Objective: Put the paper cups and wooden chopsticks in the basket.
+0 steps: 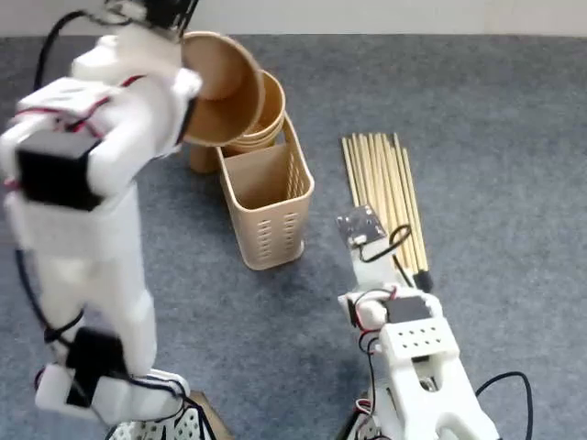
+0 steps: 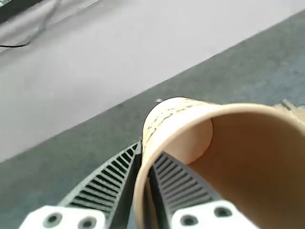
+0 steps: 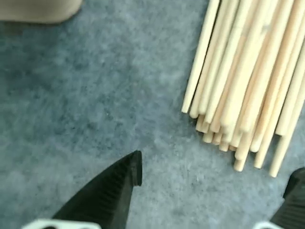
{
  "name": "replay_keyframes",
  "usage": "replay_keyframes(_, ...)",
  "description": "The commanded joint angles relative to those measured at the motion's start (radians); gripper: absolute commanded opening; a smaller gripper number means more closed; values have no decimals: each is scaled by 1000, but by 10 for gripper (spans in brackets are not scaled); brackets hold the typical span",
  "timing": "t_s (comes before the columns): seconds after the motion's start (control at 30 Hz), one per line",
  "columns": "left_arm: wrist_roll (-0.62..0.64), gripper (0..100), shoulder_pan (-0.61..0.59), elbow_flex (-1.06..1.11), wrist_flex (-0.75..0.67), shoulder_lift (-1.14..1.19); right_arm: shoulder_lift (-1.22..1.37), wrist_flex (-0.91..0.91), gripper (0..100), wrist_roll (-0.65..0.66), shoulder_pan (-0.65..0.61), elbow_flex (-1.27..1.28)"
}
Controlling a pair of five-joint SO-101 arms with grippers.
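The brown paper cup [image 1: 218, 87] hung tilted above the far end of the tan slotted plastic basket [image 1: 268, 220]. The left jaws pinched its rim, one finger inside the wall and one outside, probably so it could drop onto the nested cups [image 1: 268, 117] there. The pale wooden chopsticks [image 1: 385, 188] lay bundled on the grey carpeted surface [image 1: 514, 110], beside the basket. The right jaws stood spread wide just short of their ends, seemingly ready to straddle them.

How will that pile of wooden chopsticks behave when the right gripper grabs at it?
The wooden chopsticks look thin, round and unbundled, so they will likely roll and fan apart if nudged. They seem stiff and light; the open right gripper would probably catch only a few, and some may slip out.
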Motion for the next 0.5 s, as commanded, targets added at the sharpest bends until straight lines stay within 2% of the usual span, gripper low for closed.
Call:
replay_keyframes(0.0,98,3,58,-30,-43,74,2,-113,440,-12,13,42)
replay_keyframes(0.2,147,3,85,-27,-37,189,2,-128,440,-46,18,44)
replay_keyframes(0.37,147,10,38,-30,-44,298,-24,-125,440,-49,19,48)
replay_keyframes(0.47,189,120,16,-31,-43,326,-114,-87,440,-48,18,51)
